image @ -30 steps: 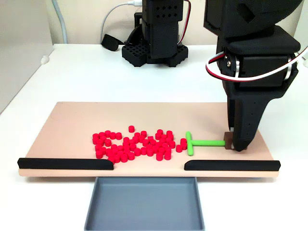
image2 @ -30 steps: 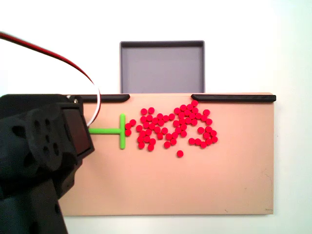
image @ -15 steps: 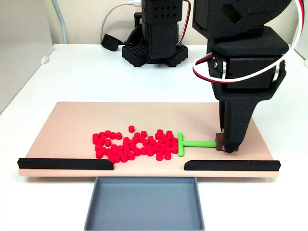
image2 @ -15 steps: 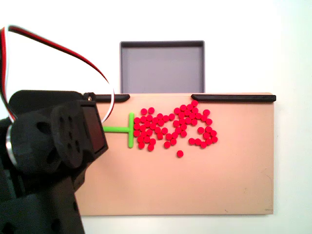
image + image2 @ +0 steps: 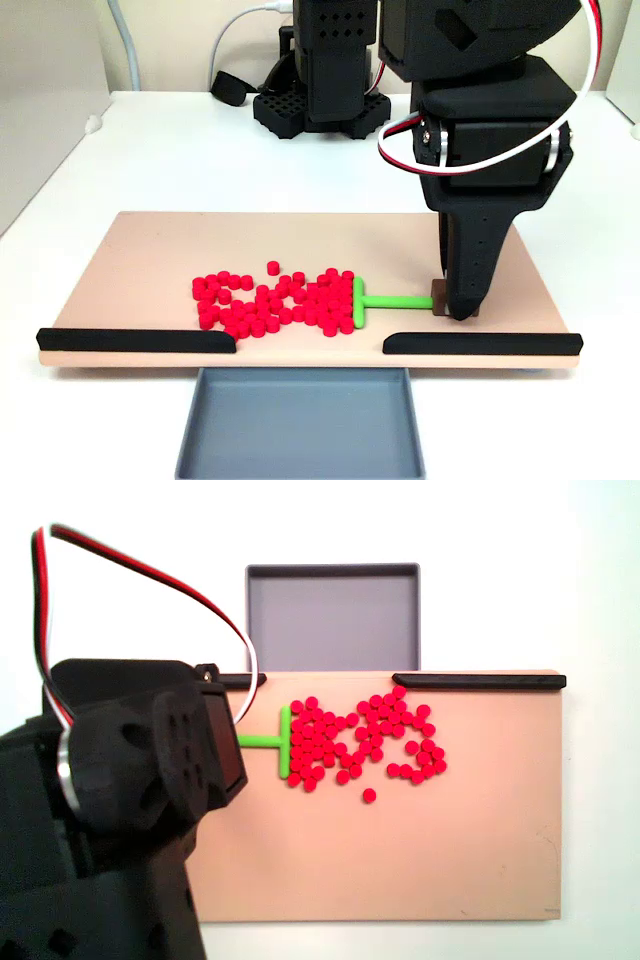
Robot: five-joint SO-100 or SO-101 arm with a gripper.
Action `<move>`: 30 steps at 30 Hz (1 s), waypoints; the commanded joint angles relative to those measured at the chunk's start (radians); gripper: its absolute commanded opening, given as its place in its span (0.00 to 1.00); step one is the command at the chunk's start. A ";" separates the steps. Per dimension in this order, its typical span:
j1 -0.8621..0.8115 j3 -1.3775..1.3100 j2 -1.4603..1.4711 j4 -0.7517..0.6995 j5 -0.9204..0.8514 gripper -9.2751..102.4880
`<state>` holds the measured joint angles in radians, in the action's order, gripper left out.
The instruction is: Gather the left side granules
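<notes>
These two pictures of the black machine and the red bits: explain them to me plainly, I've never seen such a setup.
The black machine is a small robot arm with two fingers at its tip. One fixed view looks at the table from the front, low down; the other fixed view looks straight down from above. On the table lies a tan board with black rails along one edge and a grey tray beyond the gap between them. The fingers grip the brown handle end of a green T-shaped tool, whose crossbar presses against a heap of small red granules.
</notes>
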<state>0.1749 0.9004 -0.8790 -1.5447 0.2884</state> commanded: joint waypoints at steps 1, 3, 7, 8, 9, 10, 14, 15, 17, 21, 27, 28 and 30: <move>-0.011 0.018 -0.017 -0.002 -0.011 0.08; -0.011 0.020 -0.020 -0.002 -0.012 0.08; -0.009 0.020 -0.021 -0.002 -0.011 0.08; -0.008 0.020 -0.021 -0.002 -0.009 0.08; -0.006 0.020 -0.023 -0.002 -0.008 0.08; -0.005 0.020 -0.023 -0.002 -0.008 0.08; 0.003 0.020 -0.028 -0.002 -0.002 0.08; 0.006 0.020 -0.029 -0.002 0.000 0.08; 0.012 0.020 -0.031 -0.002 0.005 0.08; 0.029 0.018 -0.032 -0.002 0.014 0.08; 0.071 0.018 -0.063 -0.002 0.044 0.08; 0.078 0.018 -0.071 -0.002 0.054 0.08; 0.101 0.018 -0.089 -0.002 0.067 0.08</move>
<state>0.2470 0.9296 -0.9158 -1.5463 0.3405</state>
